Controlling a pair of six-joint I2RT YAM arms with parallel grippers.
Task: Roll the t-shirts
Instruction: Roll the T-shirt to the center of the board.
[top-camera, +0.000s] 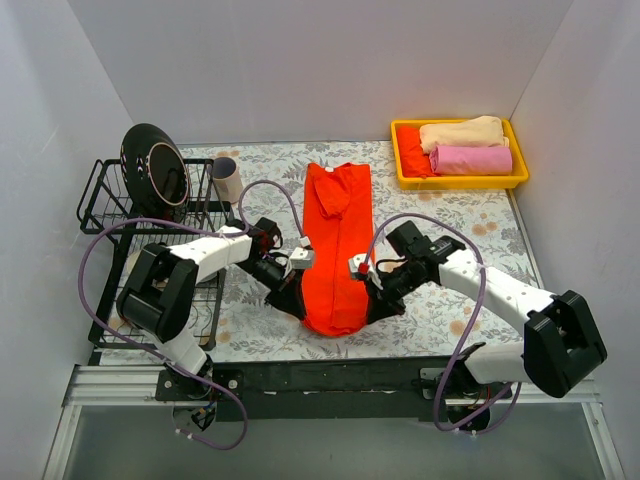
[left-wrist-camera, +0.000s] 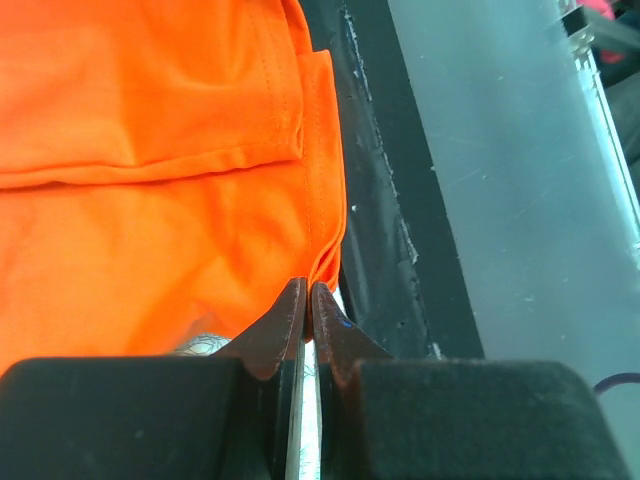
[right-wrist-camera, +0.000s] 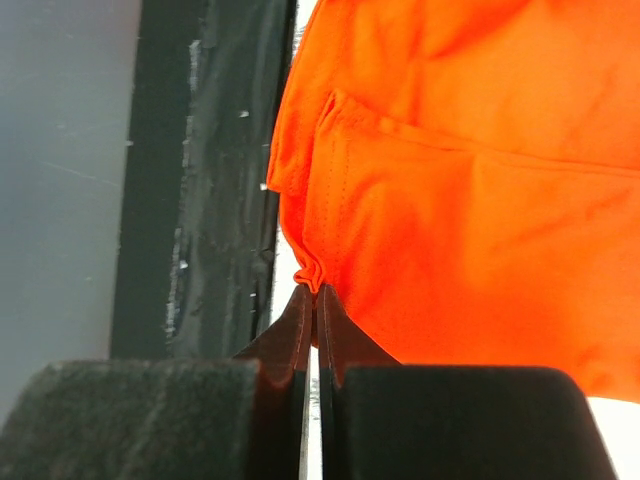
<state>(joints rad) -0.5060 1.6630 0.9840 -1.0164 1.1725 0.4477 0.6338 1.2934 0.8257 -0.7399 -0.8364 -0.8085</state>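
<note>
A bright orange-red t-shirt (top-camera: 336, 245) lies folded into a long strip down the middle of the table, collar end at the far side. My left gripper (top-camera: 290, 296) is shut on its near left corner; the left wrist view shows the jaws (left-wrist-camera: 308, 300) pinching the hem of the cloth (left-wrist-camera: 150, 200). My right gripper (top-camera: 375, 300) is shut on the near right corner; the right wrist view shows the jaws (right-wrist-camera: 314, 300) pinching a bunched fold of the cloth (right-wrist-camera: 470, 200). The near end is lifted slightly.
A yellow tray (top-camera: 460, 180) at the back right holds rolled beige (top-camera: 462, 133), pink (top-camera: 470, 160) and orange-red (top-camera: 412, 158) shirts. A black wire rack (top-camera: 120, 215) with a dark plate (top-camera: 152, 170) stands at the left, a cup (top-camera: 228, 180) beside it. The black table edge (top-camera: 330, 378) runs close by.
</note>
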